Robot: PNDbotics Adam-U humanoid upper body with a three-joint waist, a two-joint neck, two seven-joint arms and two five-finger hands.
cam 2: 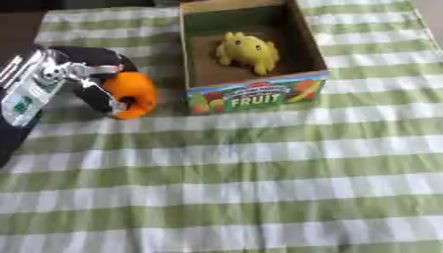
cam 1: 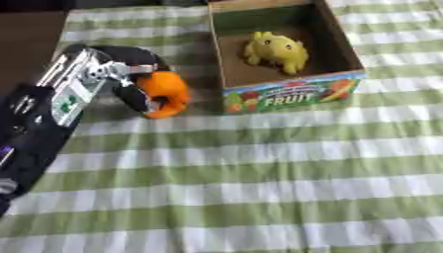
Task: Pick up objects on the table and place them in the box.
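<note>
Objects: 1 orange (cam 1: pixel 166 93), 1 yellow (cam 1: pixel 277 51).

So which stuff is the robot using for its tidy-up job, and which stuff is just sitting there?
For the job:
- orange toy, with the left hand curled round it
- fruit box, where things go
- yellow toy, already in the box

Just there:
- green and white striped tablecloth

The right hand is not in view.
</note>
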